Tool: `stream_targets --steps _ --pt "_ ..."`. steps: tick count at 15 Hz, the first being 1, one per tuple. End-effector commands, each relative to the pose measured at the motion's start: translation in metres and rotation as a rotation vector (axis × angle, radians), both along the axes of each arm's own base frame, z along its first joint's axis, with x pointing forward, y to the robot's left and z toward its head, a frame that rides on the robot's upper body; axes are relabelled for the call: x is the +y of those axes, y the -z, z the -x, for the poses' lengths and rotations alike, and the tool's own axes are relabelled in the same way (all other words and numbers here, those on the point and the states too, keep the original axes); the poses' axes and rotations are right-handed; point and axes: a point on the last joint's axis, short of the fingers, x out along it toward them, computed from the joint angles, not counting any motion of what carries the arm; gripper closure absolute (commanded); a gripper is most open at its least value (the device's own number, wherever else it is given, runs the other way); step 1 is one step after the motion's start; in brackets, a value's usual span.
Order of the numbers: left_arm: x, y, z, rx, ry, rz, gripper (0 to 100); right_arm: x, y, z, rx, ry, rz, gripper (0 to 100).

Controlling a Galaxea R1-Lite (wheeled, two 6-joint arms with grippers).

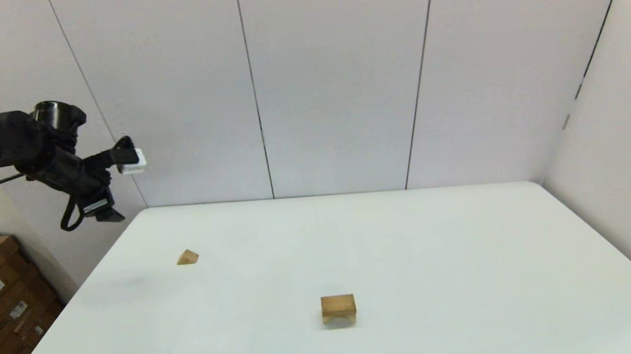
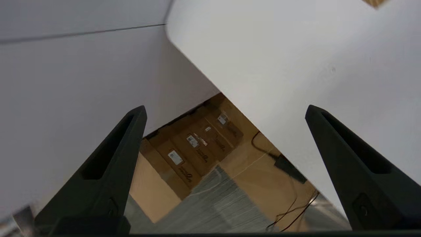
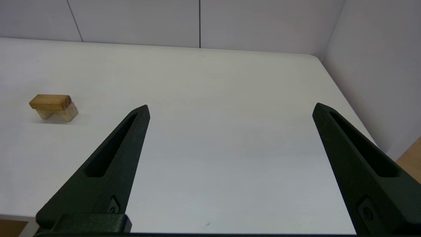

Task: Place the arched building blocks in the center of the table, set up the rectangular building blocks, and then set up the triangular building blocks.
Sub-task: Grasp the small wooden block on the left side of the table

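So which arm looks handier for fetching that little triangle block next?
Probably the left. The triangular block lies on the table's left side, and the open left claw hangs just off that edge. The right claw, also open, sits high by the right side.

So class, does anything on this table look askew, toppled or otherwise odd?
Nothing stands out. The rectangular block lies squarely on the arch block near the middle of the table; the triangular block rests alone toward the left. The left pincer hangs open off the table's left edge; the right pincer is open too.
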Motion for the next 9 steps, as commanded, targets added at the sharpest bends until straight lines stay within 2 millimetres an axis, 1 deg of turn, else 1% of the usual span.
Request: stream_targets --steps 1,3,6,9 --pt "-0.002 0.015 0.000 0.110 0.167 -0.091 0 0.000 0.000 0.000 0.001 -0.001 0.000 0" --pt "-0.004 0.016 0.001 0.127 0.214 -0.113 0 0.000 0.000 0.000 0.001 -0.001 0.000 0" --pt "-0.016 0.023 0.003 0.199 0.269 -0.110 0 0.000 0.000 0.000 0.001 -0.001 0.000 0" --pt "-0.024 0.030 0.006 0.275 0.377 -0.142 0 0.000 0.000 0.000 0.001 -0.001 0.000 0"
